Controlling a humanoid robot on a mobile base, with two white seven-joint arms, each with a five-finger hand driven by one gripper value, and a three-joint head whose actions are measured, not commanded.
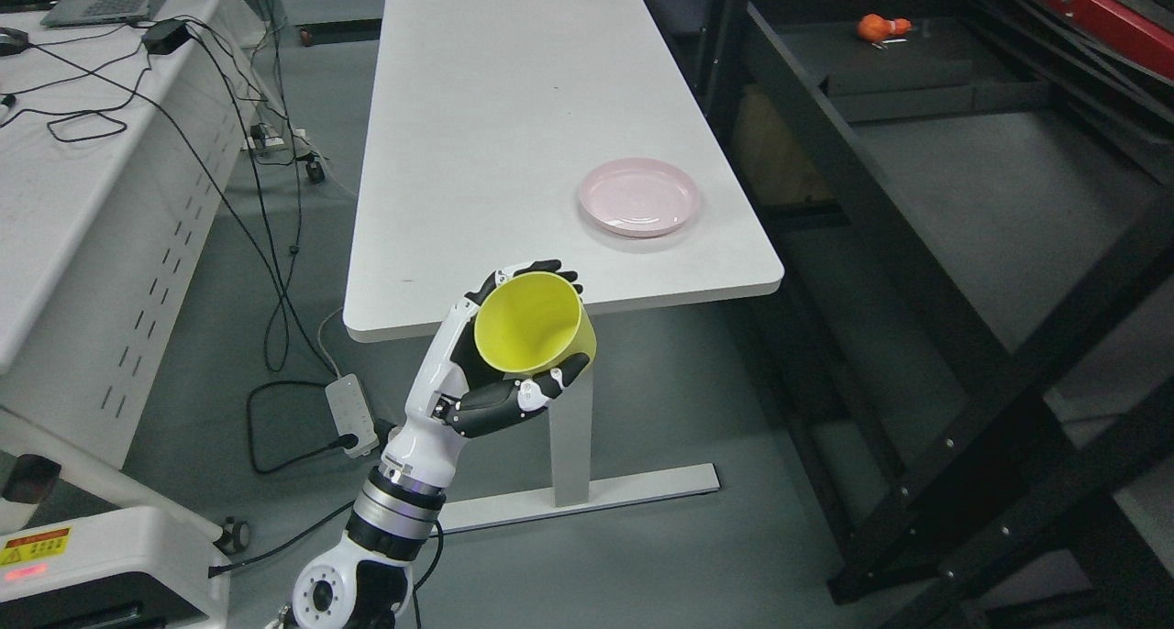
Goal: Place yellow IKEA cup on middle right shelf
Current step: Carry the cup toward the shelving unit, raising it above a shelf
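Just off the white table's point(514, 106) near edge, left hand point(495, 372) has fingers wrapped round the yellow IKEA cup point(535, 325), held tilted w/ mouth toward camera, so pickup's done, carry + placing on the black shelf rack point(963, 271) at right still left.

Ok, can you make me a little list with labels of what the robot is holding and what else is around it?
holding hand: left hand, fingers wrapped around the cup
held thing: yellow cup, tilted, opening facing the camera
cup position: in the air, in front of the table's near edge
table: white table
on table: pink plate, nothing on it
shelf: black rack at right, cup not on it yet
right hand: not visible
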